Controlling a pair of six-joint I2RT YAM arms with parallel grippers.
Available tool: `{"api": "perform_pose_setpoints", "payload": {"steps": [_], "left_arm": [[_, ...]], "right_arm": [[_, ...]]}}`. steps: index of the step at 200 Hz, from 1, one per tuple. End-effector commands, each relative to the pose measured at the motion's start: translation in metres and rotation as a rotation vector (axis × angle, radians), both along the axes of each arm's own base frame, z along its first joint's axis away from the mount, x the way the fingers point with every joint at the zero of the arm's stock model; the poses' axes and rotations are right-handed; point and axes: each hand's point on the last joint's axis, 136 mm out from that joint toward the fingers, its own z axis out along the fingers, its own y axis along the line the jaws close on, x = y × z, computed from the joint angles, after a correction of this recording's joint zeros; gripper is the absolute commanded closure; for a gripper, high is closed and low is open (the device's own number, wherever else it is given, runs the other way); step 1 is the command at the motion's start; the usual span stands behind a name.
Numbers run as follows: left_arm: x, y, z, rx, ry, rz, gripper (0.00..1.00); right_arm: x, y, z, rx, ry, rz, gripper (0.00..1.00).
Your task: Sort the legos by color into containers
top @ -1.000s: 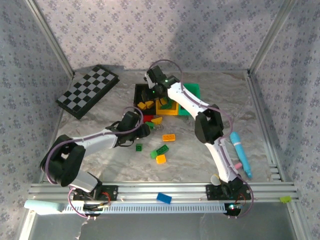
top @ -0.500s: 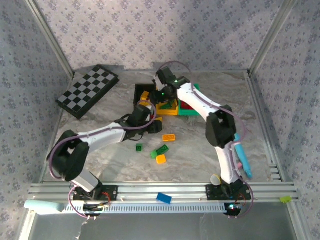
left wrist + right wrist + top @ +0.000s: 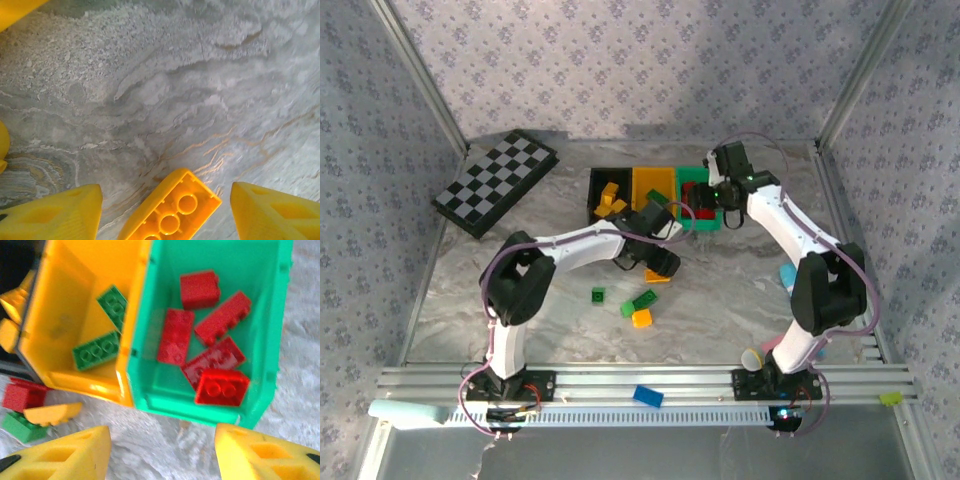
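**Jaws wide on both sides**

The left gripper (image 3: 165, 195) is held wide at mid-table, an orange brick (image 3: 172, 212) lying between its fingers (image 3: 55, 215), seemingly untouched, with bare table (image 3: 165, 90) ahead. The right gripper (image 3: 162, 437) is spread empty above the green bin (image 3: 260, 390). Red bricks (image 3: 175, 335) are gathered inside, toward the table's far edge.

Left wrist: yellow brick (image 3: 170, 210) runs off the edge at 6 o'clock; right wrist: black bin (image 3: 15, 260) clipped at 10 o'clock, red bricks (image 3: 220, 386) a soft blur.
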Motion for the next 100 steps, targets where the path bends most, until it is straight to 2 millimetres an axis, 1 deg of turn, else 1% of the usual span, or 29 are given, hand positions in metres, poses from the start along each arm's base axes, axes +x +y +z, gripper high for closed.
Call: {"api": "perform_pose_setpoints", "payload": {"steps": [1,6,12,34,57,83,100], "left_arm": [[-0.009,0.008,0.003,0.088,0.010,-0.145,0.26],[-0.010,0.006,0.003,0.093,0.019,-0.164,0.26],[-0.015,0.011,-0.003,0.126,0.057,-0.177,0.26],[-0.025,0.015,-0.016,0.178,0.133,-0.214,0.28],[-0.032,0.016,-0.022,0.180,0.167,-0.231,0.30],[-0.028,0.021,-0.029,0.218,0.165,-0.224,0.31],[-0.027,0.018,-0.031,0.218,0.166,-0.226,0.31]], "right_arm": [[-0.005,-0.004,0.010,0.026,-0.032,-0.012,0.41],[-0.006,-0.005,0.009,0.025,-0.029,-0.014,0.41],[-0.007,-0.007,0.009,0.023,-0.028,-0.017,0.41],[-0.009,-0.010,0.009,0.023,-0.032,-0.025,0.41],[-0.008,-0.013,0.009,0.023,-0.034,-0.030,0.41],[-0.008,-0.012,0.009,0.031,-0.035,-0.030,0.41],[-0.009,-0.011,0.008,0.031,-0.033,-0.029,0.41]]}}
